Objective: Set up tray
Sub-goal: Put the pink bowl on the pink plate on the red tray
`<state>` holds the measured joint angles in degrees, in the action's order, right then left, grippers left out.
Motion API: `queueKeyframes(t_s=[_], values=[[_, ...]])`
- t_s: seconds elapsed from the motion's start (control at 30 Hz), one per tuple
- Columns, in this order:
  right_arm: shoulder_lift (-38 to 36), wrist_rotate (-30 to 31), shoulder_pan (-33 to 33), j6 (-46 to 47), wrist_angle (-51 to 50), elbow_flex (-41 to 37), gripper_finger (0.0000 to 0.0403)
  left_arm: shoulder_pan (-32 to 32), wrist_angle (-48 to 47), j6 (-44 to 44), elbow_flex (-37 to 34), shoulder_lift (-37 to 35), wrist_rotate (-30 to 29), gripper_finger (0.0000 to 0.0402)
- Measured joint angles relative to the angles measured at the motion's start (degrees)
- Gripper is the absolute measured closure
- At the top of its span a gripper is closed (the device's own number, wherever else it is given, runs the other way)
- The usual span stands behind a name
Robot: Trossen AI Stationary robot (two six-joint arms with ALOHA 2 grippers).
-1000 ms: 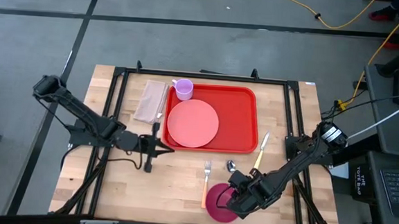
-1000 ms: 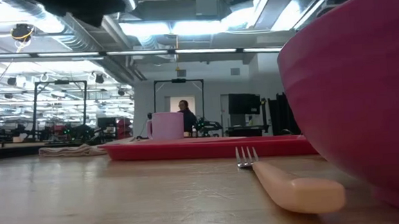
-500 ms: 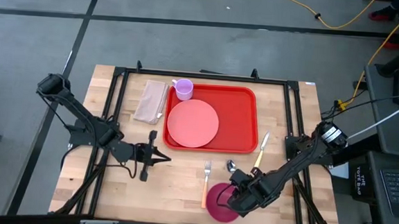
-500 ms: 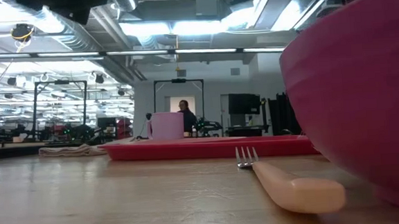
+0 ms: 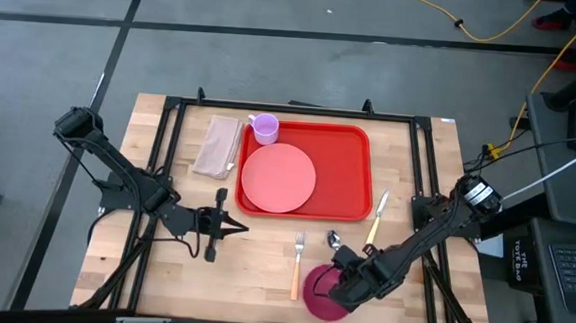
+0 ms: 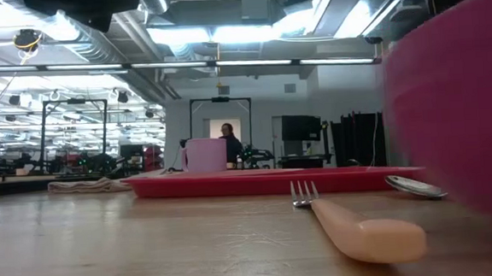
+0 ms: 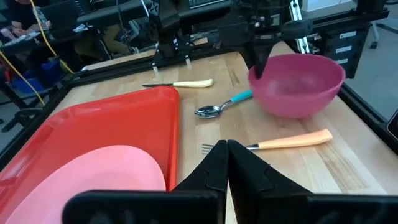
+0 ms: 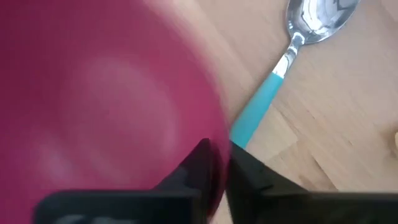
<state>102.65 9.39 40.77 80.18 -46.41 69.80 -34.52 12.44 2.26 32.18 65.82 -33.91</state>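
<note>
The right gripper point(image 5: 339, 281) is pinching the rim of the magenta bowl point(image 5: 322, 292) at the lower centre-right of the high view; in the right wrist view the two dark fingers point(image 8: 200, 163) are straddling the bowl wall, one inside and one outside. The left gripper point(image 5: 232, 221) is hanging clenched and empty over bare wood, left of centre, holding nothing.

The tray point(image 5: 346, 170) is lying in the upper centre of the high view, and a clear red area is showing on its right half, beside the pink plate point(image 5: 279, 177).

Recommended handling for this step, as a judgement:
- Keep the pinch firm on the rim; a one-sided hold on a bowl is likely to let it tilt.
- Lift straight up before travelling, since the spoon point(image 5: 334, 241) is lying just beside the bowl.
- Clear the tray's raised rim, then set the bowl down flat on the free red area.

Item count, high view:
- Tray: one.
- Plate: one, on the tray.
- Bowl: one.
- Lilac cup point(image 5: 264, 129): one, at the tray's upper left corner.
- Fork point(image 5: 297, 265): one.
- Spoon: one.
- Knife point(image 5: 376, 218): one.
- Folded napkin point(image 5: 217, 145): one, left of the tray.
</note>
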Motion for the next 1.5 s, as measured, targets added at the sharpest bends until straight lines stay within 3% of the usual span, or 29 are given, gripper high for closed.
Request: queueKeyframes(t_s=[0.07, 0.37, 0.7, 0.8, 0.97, 1.33, 1.5], values=[[-0.44, -0.25, -0.16, 0.3, 0.43, 0.02, 0.0389, 0.0, -0.02, 0.0, 0.0, 0.0, 0.0, 0.0397], [-5.38, -0.01, -0.98, 0.21, 1.7, 0.02, 0.0391, 0.0, 0.3, -0.27, 0.0, 0.0, 0.02, 0.04], [-12.3, 5.29, -5.06, -5.31, -2.72, 0.07, 0.0391, 0.0, 3.66, -2.29, 0.0, 0.0, -0.2, 0.04], [-12.8, 5.79, -8.4, -9.14, -5.11, 0.07, 0.0391, 0.0, 4.5, -3.69, 0.0, 0.0, -0.84, 0.0398], [-13.65, 1.53, -15.21, -17.97, -4.38, 0.07, 0.0391, 0.16, 5.9, -3.28, 0.94, 1.53, -5.64, 0.0401], [-15.21, -2.26, -31.31, -37.95, -4.1, 0.07, 0.0391, 2.09, -6.49, -12.72, 17.47, 14.23, -5.5, 0.04], [-15.23, -5.7, -36.74, -44.37, -4.06, 0.07, 0.0391, 2.16, -8.39, -15.78, 21.19, 17.61, -5.47, 0.0392]])
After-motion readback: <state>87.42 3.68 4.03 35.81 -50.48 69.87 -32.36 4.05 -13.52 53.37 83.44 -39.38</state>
